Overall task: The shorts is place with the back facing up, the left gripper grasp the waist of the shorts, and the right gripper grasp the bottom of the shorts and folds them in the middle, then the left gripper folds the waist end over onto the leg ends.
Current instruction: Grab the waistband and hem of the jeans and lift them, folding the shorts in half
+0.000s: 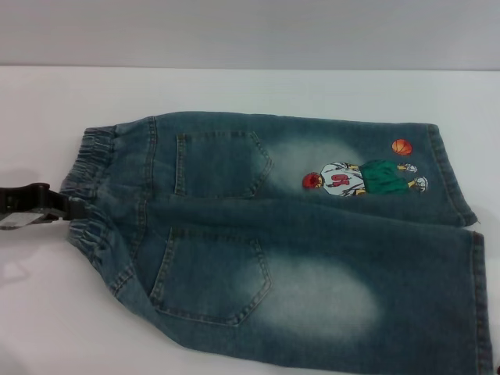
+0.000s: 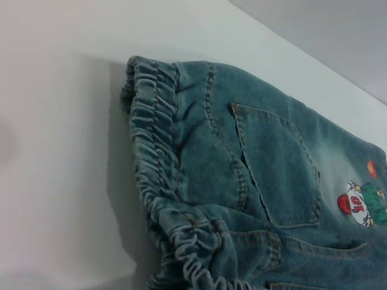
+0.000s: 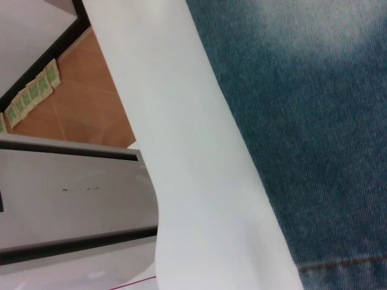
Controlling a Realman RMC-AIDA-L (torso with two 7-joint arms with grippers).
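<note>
On the white worktop (image 1: 234,90) your shorts (image 1: 297,258) lie flat, pockets up, ready for folding. At the left, your left pincer (image 1: 74,208) meets the waist (image 1: 87,191); it is clamped on the edge.

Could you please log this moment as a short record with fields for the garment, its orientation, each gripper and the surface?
garment: shorts, spread flat, unfolded
side up: back, two patch pockets showing
waist: toward the robot's left
leg ends: toward the robot's right
embroidery: cartoon player with orange ball on the far leg
left gripper: at the waist middle, gripping the band
right gripper: not in view
surface: white table
</note>
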